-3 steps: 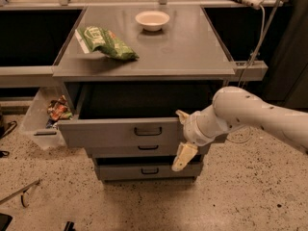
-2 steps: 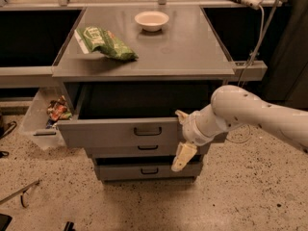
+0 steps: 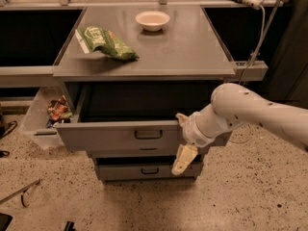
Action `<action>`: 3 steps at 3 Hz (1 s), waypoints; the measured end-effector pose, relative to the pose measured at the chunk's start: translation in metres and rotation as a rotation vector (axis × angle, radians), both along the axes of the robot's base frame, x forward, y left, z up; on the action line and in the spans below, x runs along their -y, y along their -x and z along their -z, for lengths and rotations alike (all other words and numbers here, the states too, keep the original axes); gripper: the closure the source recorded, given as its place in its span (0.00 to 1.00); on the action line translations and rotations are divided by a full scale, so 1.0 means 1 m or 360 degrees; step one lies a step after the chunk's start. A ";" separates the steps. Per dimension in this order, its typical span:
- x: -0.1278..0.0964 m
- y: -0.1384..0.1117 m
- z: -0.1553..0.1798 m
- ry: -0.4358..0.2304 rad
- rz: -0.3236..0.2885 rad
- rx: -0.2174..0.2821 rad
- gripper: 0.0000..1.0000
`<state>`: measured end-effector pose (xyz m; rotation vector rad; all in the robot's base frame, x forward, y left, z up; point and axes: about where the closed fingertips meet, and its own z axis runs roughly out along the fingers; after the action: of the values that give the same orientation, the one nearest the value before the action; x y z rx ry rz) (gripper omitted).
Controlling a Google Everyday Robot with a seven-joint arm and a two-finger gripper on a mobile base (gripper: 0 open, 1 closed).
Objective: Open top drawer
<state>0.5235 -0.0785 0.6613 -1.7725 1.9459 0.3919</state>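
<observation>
The top drawer (image 3: pixel 110 137) of the grey cabinet stands pulled out toward me, its dark inside showing under the cabinet top. Its small black bar handle (image 3: pixel 148 134) is in the middle of the front and nothing holds it. My gripper (image 3: pixel 183 138) is at the right end of the drawer front, on a white arm reaching in from the right. One finger (image 3: pixel 181 119) sits at the front's top edge. The other cream finger (image 3: pixel 184 159) hangs below the front, so the fingers are spread wide apart.
Two shorter grey drawers sit below, the lowest (image 3: pixel 150 170) with its own handle. A green snack bag (image 3: pixel 107 42) and a white bowl (image 3: pixel 152 19) lie on the cabinet top. A clear bin of snacks (image 3: pixel 49 117) stands at the left. A cable (image 3: pixel 255 42) hangs at the right.
</observation>
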 end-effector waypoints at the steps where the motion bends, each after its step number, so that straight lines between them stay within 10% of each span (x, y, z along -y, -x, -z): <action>1: 0.000 0.000 0.000 0.0000 0.0000 0.0000 0.00; 3: 0.001 0.005 0.001 -0.0013 0.0019 -0.0030 0.00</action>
<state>0.5185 -0.0797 0.6599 -1.7572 1.9643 0.4133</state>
